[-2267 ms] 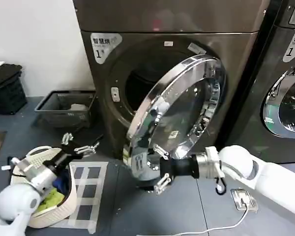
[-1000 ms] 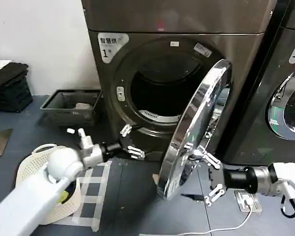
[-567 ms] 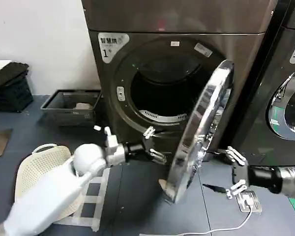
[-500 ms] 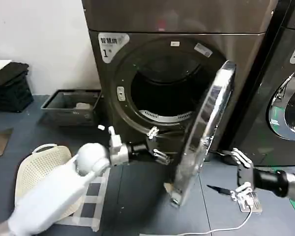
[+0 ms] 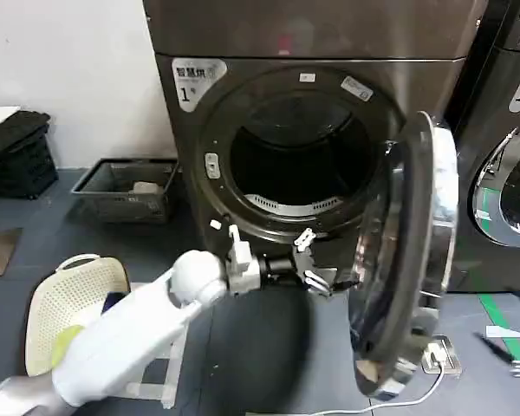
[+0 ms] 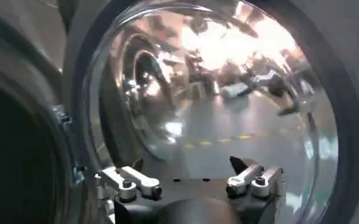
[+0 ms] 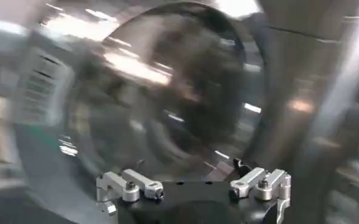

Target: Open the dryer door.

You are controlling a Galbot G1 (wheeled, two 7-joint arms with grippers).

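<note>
Dryer door (image 5: 407,260) stands swung wide beside the drum opening (image 5: 296,160). My left tool (image 5: 316,264), fingers apart, is near its inner glass; next I push it fully back

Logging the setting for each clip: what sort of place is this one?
Probably a laundry room or laundromat. A bronze-brown front-loading machine stands with its dryer door swung open, a second grey machine sits beside it, and a laundry basket rests on the floor. The left gripper reaches below the drum opening.
</note>
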